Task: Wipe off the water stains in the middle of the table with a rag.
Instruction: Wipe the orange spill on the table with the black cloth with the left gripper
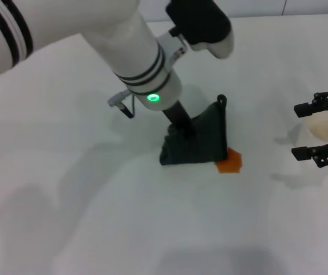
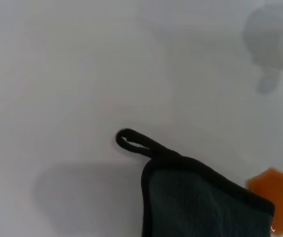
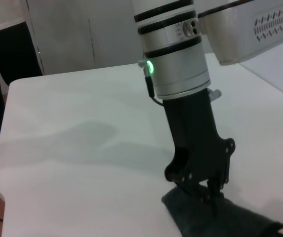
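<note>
The left gripper (image 1: 180,129) is down at the bench, its black fingers pinched on the near-left part of the dark blackish-green soft folded cloth rag (image 1: 201,142); the right wrist view shows the fingertips drawn narrow into the fabric (image 3: 205,190), so it appears to be holding the rag against the surface, though the exact grip is partly hidden by the cloth itself. The rag lies bunched under the gripper, rising toward its far corner, where a thin black cord loop (image 2: 131,140) sticks out.

Just beside the rag, at its near-right corner, sits the small orange-amber liquid blotch with jagged edges, the water stains (image 1: 230,162). The rag's edge touches or slightly overlaps the blotch, but most of the orange is uncovered.

Around them spreads the broad, smooth white bench (image 1: 83,217). Well to the right of the rag, the right gripper (image 1: 324,129) hovers idle with its black fingers spread apart, a pale rounded object (image 1: 324,127) lying between them.

As a judgement: the rag is picked up and brought to the stain, but the wiping itself is hardly begun. What remains is to drag the cloth across the blotch until no orange is left.
</note>
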`<state>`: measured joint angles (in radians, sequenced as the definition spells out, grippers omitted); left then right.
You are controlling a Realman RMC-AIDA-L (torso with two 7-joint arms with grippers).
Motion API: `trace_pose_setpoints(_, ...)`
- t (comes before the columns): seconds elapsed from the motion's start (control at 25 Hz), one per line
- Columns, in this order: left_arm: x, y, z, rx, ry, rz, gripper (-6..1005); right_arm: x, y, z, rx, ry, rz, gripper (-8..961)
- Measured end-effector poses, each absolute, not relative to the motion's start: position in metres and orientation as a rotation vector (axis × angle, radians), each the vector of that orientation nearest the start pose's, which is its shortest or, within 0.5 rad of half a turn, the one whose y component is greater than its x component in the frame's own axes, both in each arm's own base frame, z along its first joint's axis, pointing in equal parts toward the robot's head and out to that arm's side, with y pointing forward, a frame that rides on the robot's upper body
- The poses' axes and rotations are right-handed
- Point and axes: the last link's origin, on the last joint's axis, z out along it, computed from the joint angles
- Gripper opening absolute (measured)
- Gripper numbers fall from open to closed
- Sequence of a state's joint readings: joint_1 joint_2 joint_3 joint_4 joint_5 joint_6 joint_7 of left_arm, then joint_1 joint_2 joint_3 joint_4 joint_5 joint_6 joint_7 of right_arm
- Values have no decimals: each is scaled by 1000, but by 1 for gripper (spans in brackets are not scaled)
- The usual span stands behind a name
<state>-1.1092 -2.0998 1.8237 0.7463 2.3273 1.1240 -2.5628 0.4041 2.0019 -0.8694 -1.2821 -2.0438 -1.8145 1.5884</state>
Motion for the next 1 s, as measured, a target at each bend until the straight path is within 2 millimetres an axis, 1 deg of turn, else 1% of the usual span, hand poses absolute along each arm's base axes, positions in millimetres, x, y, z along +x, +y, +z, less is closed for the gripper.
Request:
trace_pose_setpoints(0.36,-69,364,-145,-2907,-319,615,99,235,309,91,-2870,250,257,856)
trace_pose_setpoints(0.48,-68,352,-150,-2946,-282,657,99,237,309,93,-2865,258,250,855)
trace_pose_setpoints(0.64,-70,342,-149,-2981,-277,687,99,240,308,96,-2853,266,237,855)
trace_pose_setpoints(0.8,-77,343,-142,-2972,-314,686,99,242,308,101,-2834,272,238,855)
trace_pose_setpoints(1.0,-91,360,-129,-2887,-371,689,98,243,308,102,-2830,279,240,855)
